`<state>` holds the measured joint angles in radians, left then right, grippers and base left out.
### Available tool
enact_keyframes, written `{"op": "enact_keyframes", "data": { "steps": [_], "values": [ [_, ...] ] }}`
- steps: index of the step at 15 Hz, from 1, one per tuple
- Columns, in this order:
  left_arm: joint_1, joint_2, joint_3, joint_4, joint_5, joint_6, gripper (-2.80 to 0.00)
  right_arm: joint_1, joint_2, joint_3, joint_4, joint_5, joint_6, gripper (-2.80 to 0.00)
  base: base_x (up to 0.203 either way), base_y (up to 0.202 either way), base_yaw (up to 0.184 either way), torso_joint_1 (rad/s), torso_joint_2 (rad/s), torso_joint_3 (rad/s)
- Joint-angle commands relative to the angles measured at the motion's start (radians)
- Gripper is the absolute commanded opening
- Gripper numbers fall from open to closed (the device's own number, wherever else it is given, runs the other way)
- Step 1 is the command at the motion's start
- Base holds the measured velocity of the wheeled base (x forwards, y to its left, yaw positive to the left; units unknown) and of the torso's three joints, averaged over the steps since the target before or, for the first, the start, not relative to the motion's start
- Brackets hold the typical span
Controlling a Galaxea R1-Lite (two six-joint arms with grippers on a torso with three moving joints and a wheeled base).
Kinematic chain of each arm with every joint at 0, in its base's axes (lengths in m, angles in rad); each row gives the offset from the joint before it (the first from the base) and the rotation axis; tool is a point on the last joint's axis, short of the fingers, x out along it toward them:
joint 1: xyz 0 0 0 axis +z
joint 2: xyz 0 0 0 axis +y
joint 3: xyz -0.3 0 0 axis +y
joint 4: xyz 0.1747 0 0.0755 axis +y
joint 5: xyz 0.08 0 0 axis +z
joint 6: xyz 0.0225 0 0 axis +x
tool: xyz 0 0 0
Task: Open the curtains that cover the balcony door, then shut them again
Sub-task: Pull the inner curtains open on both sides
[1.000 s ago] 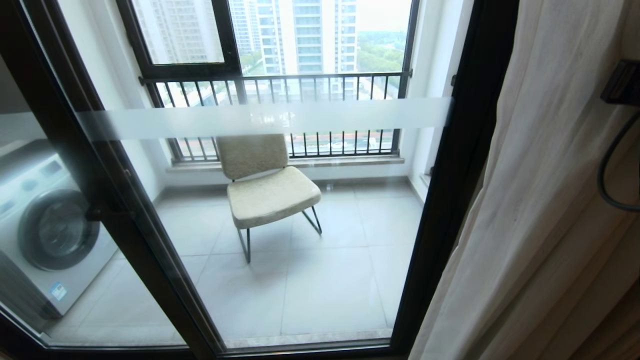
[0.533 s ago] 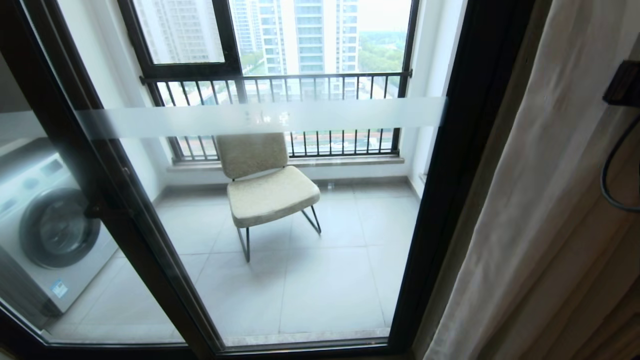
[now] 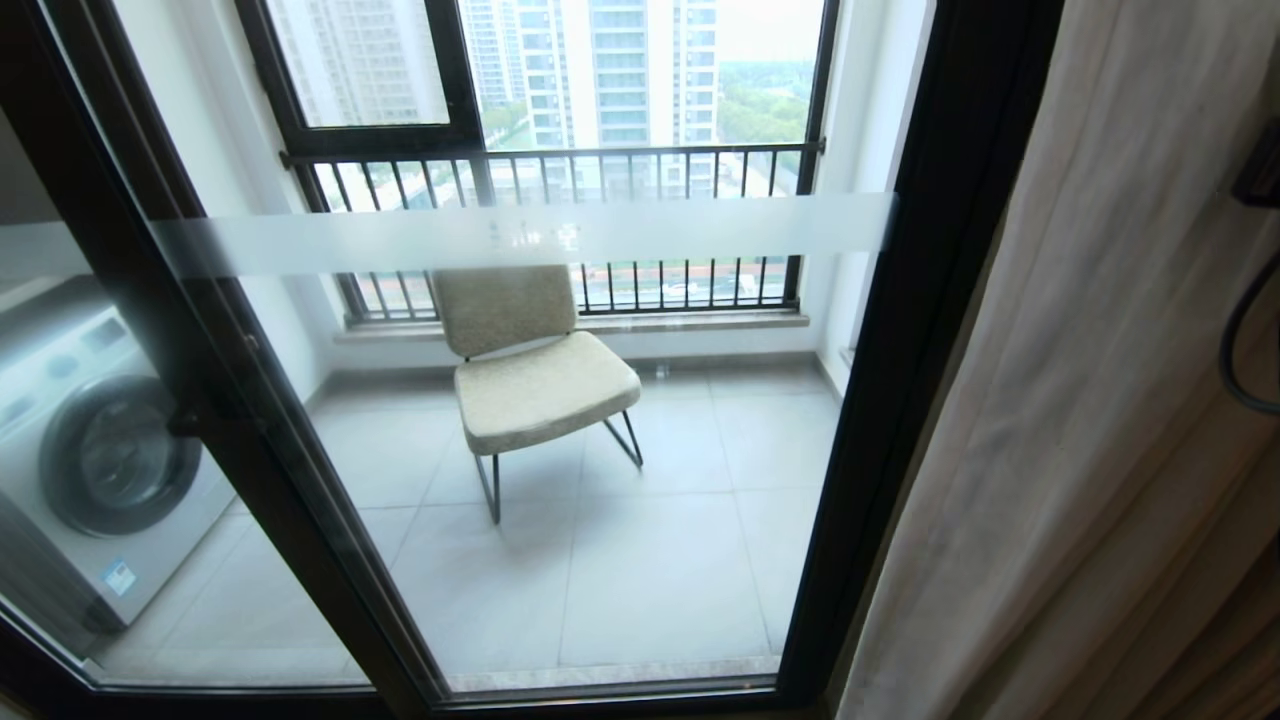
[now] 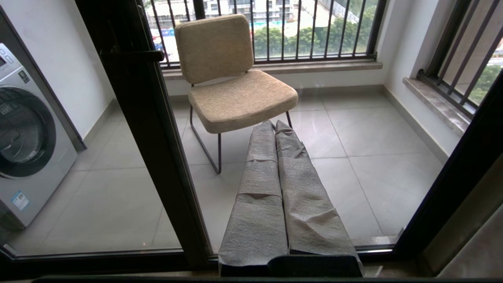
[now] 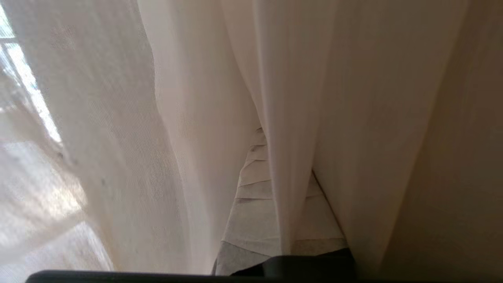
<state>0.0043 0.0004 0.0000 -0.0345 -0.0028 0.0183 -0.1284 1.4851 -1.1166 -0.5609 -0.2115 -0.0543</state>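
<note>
Since a second ago: curtains (image 3: 1080,400) swayed slightly | curtains bunched right of balcony door (image 3: 520,400), glass uncovered | right gripper (image 5: 275,157) clenched among folds, left gripper (image 4: 275,165) clenched, idle | you're between opening and closing; next, open right gripper.

You see cream curtains (image 3: 1080,400) bunched right of the black-framed balcony door (image 3: 560,420), its frosted-banded glass left uncovered.

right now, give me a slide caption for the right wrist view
Right gripper shut, buried among the cream curtains, one fold draped over its fingers.
</note>
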Motion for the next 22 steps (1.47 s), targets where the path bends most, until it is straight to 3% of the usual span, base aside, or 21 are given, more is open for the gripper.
{"op": "enact_keyframes", "data": {
  "steps": [1, 8, 18, 22],
  "values": [
    [0.000, 0.000, 0.000, -0.001, 0.000, 0.001, -2.80, -0.037, 0.005, -0.007, -0.005, 0.000, 0.001, -2.80, 0.000, 0.000, 0.000, 0.000, 0.00, 0.000],
    [0.000, 0.000, 0.000, -0.001, 0.000, 0.000, -2.80, -0.219, 0.079, -0.075, -0.009, 0.011, 0.012, -2.80, 0.000, 0.000, 0.000, 0.000, 0.00, 0.000],
    [0.000, 0.000, 0.000, -0.001, 0.000, 0.000, -2.80, -0.475, 0.287, -0.276, -0.010, 0.014, 0.039, -2.80, 0.000, 0.000, 0.000, 0.000, 0.00, 0.000],
    [0.000, 0.000, 0.000, -0.001, 0.000, 0.000, -2.80, -0.505, 0.304, -0.278, -0.021, 0.012, 0.037, -2.80, 0.000, 0.000, 0.000, 0.000, 0.00, 0.000]
  ]
}}
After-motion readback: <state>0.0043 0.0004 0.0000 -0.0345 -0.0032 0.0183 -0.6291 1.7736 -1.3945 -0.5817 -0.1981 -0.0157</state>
